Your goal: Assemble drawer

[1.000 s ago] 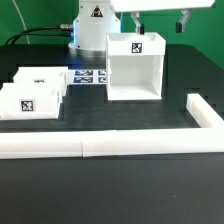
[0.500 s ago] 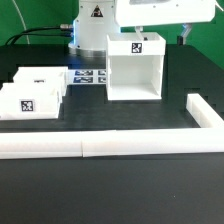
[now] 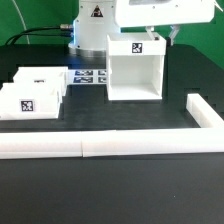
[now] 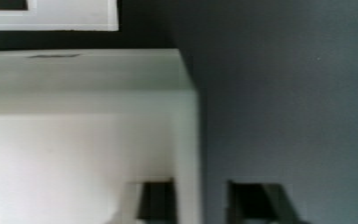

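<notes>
The white boxy housing [image 3: 135,66] stands open-fronted at the table's middle, with a tag on top. Two small white trays [image 3: 38,80] [image 3: 27,103] lie one behind the other at the exterior view's left, each with a tag. My gripper [image 3: 163,36] hangs mostly closed just above the housing's upper edge on the exterior view's right. In the wrist view the gripper [image 4: 204,202] has one dark finger [image 4: 155,200] over the housing [image 4: 87,120] and the other over the dark table, on either side of the housing's side wall. It holds nothing.
The marker board [image 3: 90,77] lies flat behind the trays, next to the housing. A long white L-shaped bar [image 3: 110,147] runs along the front and turns back at the exterior view's right [image 3: 203,113]. The arm's base [image 3: 90,25] stands behind.
My gripper has moved lower. The parts have not moved.
</notes>
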